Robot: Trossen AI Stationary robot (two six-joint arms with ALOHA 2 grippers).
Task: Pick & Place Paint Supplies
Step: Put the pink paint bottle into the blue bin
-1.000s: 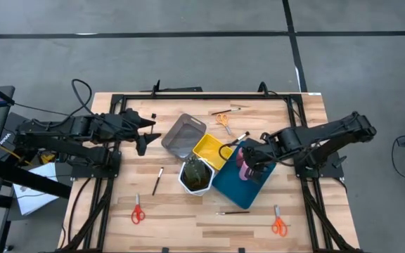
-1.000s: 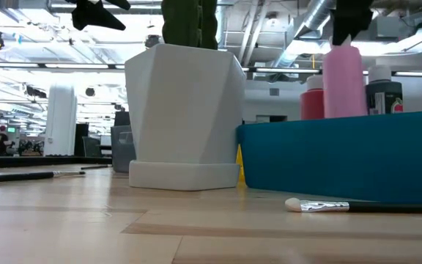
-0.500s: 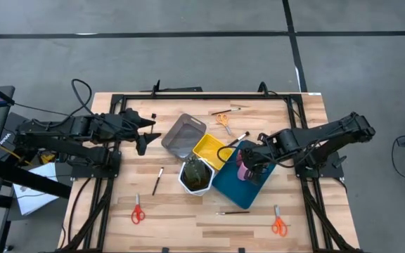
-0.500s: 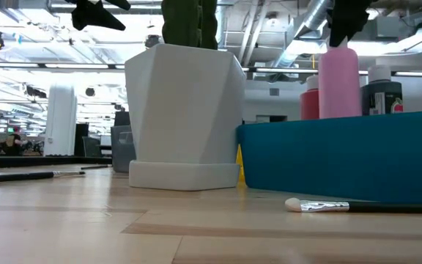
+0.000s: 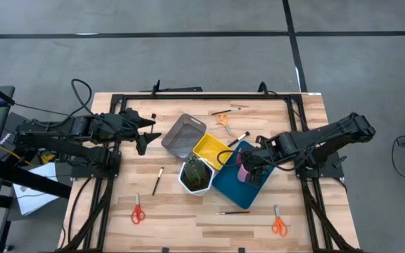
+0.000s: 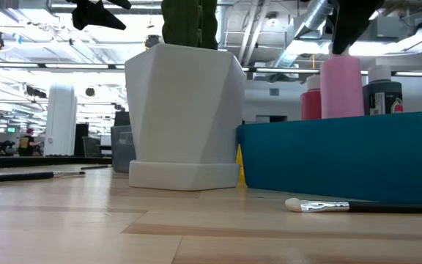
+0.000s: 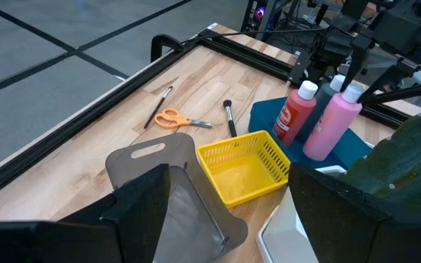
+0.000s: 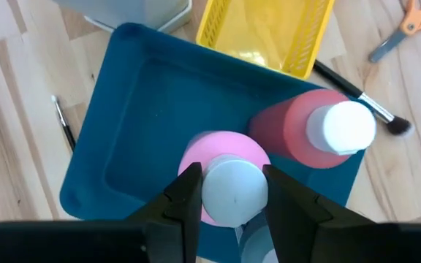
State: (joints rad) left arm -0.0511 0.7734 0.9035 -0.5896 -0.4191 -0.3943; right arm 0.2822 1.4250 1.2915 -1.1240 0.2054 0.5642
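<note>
Low view: the blue tray wall hides the lower parts of the pink bottle, the red bottle and the small grey bottle standing inside it. The top of the plant in the white pot beside the tray is cut off by the edge. The brush in front of the tray runs out of the picture.

Right wrist view: the grey bottle is partly hidden by the right gripper's finger and cut off by the bottom edge.

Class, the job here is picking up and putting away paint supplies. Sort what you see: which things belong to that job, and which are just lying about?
Belongs to the job:
- pink bottle, capped end between the right gripper fingers
- red bottle
- brushes
- blue tray

Just lying about:
- white pot with a plant
- yellow basket
- grey bin
- scissors
</note>
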